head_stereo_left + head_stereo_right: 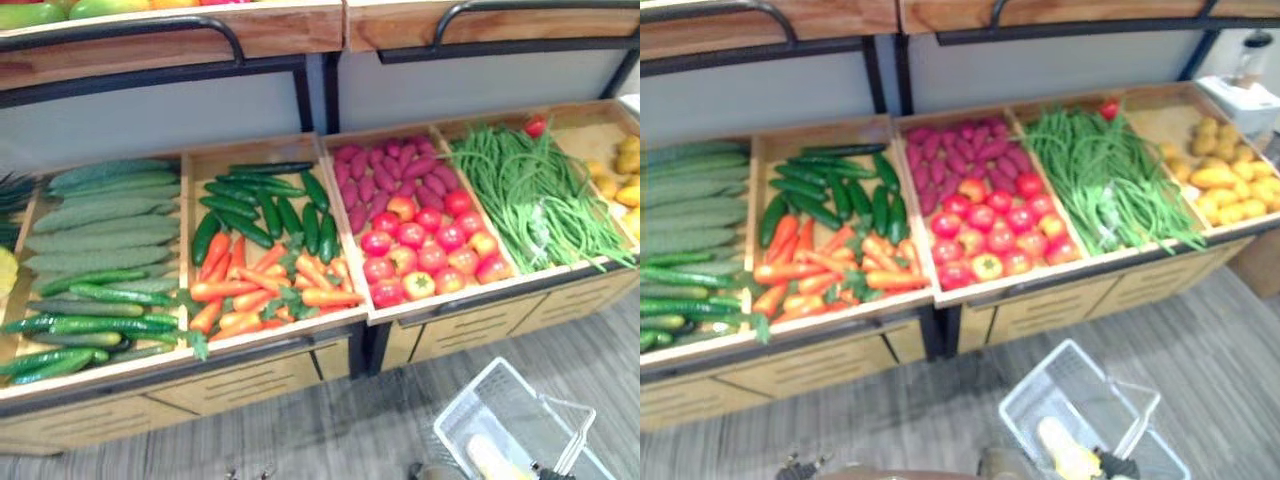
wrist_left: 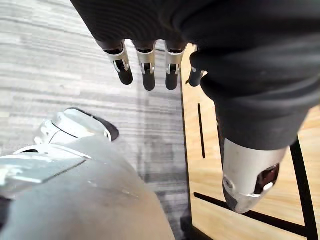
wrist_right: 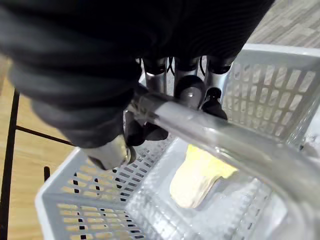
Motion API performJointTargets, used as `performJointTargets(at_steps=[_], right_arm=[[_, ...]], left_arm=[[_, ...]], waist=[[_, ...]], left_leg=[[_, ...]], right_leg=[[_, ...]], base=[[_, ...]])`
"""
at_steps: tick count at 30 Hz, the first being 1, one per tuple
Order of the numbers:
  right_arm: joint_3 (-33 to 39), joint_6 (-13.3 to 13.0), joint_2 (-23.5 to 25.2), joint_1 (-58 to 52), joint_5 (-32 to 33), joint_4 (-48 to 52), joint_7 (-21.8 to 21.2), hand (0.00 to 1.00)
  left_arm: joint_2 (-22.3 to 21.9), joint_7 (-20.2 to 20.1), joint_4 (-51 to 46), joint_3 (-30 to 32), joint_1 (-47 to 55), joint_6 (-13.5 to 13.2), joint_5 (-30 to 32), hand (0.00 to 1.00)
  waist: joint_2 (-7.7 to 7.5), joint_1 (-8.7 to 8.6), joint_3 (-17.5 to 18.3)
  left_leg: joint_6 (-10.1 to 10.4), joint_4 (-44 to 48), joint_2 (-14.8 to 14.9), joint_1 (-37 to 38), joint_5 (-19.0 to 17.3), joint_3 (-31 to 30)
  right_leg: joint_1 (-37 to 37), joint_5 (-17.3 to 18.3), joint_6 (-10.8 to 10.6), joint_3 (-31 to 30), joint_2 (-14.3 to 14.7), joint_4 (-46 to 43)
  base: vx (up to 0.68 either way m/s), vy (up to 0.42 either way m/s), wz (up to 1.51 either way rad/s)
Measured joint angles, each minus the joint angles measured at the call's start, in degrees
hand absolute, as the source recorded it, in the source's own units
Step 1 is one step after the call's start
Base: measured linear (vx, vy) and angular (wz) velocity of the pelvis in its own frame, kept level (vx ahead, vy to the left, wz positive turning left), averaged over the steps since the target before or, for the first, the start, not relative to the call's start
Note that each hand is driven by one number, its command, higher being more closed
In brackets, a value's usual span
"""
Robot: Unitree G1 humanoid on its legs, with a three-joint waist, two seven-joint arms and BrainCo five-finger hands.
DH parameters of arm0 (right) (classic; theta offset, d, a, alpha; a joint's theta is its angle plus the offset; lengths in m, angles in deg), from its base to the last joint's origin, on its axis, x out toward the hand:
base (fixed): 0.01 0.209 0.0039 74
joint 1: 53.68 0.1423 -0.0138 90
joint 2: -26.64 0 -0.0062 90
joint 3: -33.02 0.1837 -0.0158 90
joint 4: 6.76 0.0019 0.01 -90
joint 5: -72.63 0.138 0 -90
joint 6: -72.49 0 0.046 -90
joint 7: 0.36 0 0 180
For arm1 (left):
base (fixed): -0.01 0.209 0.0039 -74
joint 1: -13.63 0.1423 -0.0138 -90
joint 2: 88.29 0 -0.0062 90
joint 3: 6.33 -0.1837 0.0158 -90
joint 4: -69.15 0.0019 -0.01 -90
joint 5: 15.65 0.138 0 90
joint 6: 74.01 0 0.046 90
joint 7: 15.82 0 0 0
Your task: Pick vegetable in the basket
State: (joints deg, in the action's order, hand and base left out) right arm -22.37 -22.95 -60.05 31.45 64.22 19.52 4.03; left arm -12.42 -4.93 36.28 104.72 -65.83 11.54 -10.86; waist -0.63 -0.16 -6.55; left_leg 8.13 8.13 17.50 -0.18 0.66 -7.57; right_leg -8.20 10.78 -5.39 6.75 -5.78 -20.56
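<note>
Basket (image 1: 1095, 385) above grey plank floor (image 1: 1200, 340); wooden produce stand (image 1: 1050, 305) behind.

1 basket (image 1: 474, 408), 1 handle (image 3: 226, 144), 1 yellow vegetable (image 1: 492, 458); 2 hands: left hand (image 2: 148, 63), right hand (image 3: 187, 81)

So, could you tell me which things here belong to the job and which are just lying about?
Job: basket, right hand gripping its handle, pale yellow vegetable inside; cucumbers, carrots, tomatoes, green beans.
Lying about: upper-shelf produce, white appliance, open left hand.

Perforated grey plastic basket (image 3: 75, 205) with clear glossy handle (image 3: 225, 145); matt wooden stand (image 1: 250, 380).
</note>
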Motion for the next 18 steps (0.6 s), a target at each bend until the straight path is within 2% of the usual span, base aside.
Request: performJointTargets(at_steps=[1, 2, 4, 6, 9, 11, 13, 15, 18], right_arm=[[1.4, 0.0, -0.6, -0.1, 0.0, 0.1, 0.3, 1.00], [1.6, -0.1, -1.6, -0.1, 0.5, 0.1, 0.4, 1.00], [1.9, -0.2, -2.2, -0.5, 1.6, 0.2, 0.4, 1.00], [2.5, -0.2, -2.3, -1.0, 2.2, 0.3, 0.5, 1.00], [3.4, -0.2, -3.0, -1.6, 2.3, 0.3, 0.8, 1.00], [3.4, -0.3, -2.8, -2.5, 2.4, 0.3, 1.1, 1.00], [3.4, -0.3, -2.9, -2.8, 2.7, 0.3, 1.5, 1.00], [3.4, -0.6, -2.8, -3.4, 2.8, 0.7, 1.7, 1.00], [3.4, -1.3, -2.9, -4.8, 2.8, 1.6, 2.2, 1.00]], left_arm=[[0.1, 0.0, -0.1, -0.4, 0.0, 0.0, 0.1, 0.00], [0.1, 0.0, -0.2, -1.0, 0.0, 0.0, 0.6, 0.00], [0.3, 0.1, -0.9, -2.6, 0.2, 0.0, 1.0, 0.00], [0.3, 0.1, -2.7, -3.8, 0.9, -0.5, 2.9, 0.00], [0.3, 0.2, -4.8, -5.5, 1.4, -0.5, 5.2, 0.00], [1.5, 0.4, -6.5, -7.9, 1.2, -0.6, 5.6, 0.00], [2.6, 0.9, -9.3, -10.5, 2.0, -0.8, 7.5, 0.00], [5.2, 1.3, -13.7, -13.8, 3.4, -2.6, 10.3, 0.00], [10.1, 2.7, -16.4, -14.4, 4.3, -6.2, 15.4, 0.00]], waist=[[-0.01, 0.13, 0.0], [0.10, 0.20, 0.0], [0.20, -0.12, -0.1], [0.61, -0.35, -0.1], [2.44, -1.04, -0.2], [2.10, -1.10, -0.3], [2.13, -0.98, -0.2], [2.20, -1.03, -0.2], [2.04, -0.94, 0.0]], left_leg=[[-1.5, 0.0, 0.3, -0.2, 1.7, 6.8], [-1.7, 0.1, 0.1, -0.2, 2.0, 13.5], [-1.6, -0.8, -1.7, 0.4, 1.7, 19.3], [-1.7, -4.1, -3.0, 1.4, 1.8, 19.7], [0.1, -8.7, -2.9, 1.6, 0.0, 19.7], [0.5, -9.0, -4.9, 1.3, -0.2, 20.0], [0.2, -9.1, -6.0, 1.4, -0.6, 20.8], [0.1, -9.2, -7.1, 1.4, -1.3, 21.4], [-0.1, -10.1, -8.1, 2.9, -1.4, 22.9]], right_leg=[[0.7, 0.1, 1.0, 1.2, -0.3, 0.7], [0.7, 0.2, 1.6, 2.0, -0.9, 1.3], [1.4, -0.3, 1.8, 2.6, -1.4, 3.1], [1.7, -1.0, 1.2, 3.0, -1.2, 4.8], [1.3, -2.9, 0.2, 3.8, -0.5, 6.8], [1.9, -4.7, -1.2, 3.1, -2.0, 8.2], [2.6, -6.0, -1.6, 2.2, -2.7, 10.1], [3.4, -7.2, -2.2, 1.3, -3.6, 12.6], [3.6, -7.5, -2.7, -1.0, -3.8, 13.7]], base=[[0.01, -0.336, 0.77], [-0.05, -0.239, 0.42], [-0.06, -0.078, 0.32], [-0.06, 0.017, 0.27], [-0.10, 0.124, 0.16], [-0.09, 0.180, 0.07], [-0.05, 0.150, -0.09], [-0.01, 0.144, -0.12], [0.06, 0.081, -0.22]])
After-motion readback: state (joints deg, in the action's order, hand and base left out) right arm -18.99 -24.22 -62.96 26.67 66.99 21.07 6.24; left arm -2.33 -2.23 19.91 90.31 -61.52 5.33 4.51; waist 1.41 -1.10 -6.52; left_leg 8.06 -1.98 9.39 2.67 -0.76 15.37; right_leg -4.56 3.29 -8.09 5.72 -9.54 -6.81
